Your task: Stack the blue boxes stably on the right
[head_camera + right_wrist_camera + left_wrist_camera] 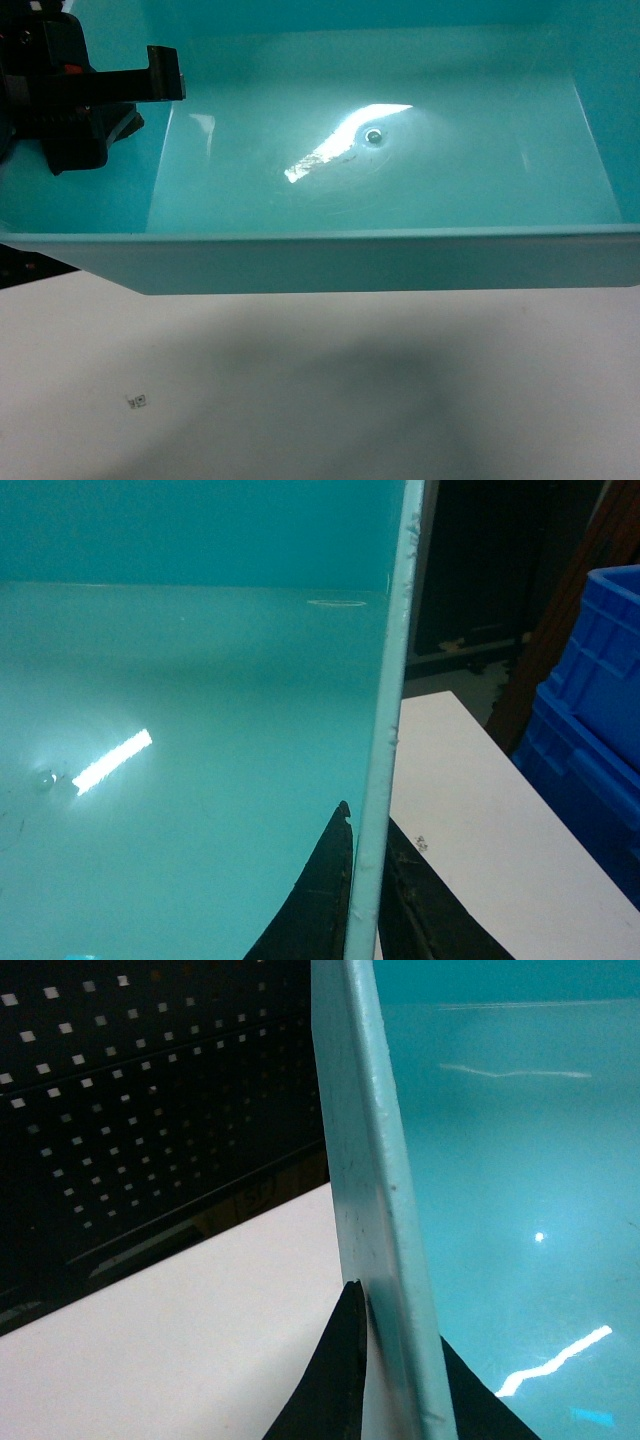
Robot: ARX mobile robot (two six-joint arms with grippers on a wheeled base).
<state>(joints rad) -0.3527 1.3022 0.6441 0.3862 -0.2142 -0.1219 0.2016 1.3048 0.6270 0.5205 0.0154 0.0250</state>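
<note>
Head view: smooth turquoise tub (400,200), sloped walls; both hands pinch rim.

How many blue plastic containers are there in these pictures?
3. The light turquoise smooth plastic tub fills the head view, its side rims clamped by both arms' fingers. Two stacked dark-blue plastic crates sit at the right edge of the right wrist view. Others may be hidden behind the tub.
</note>
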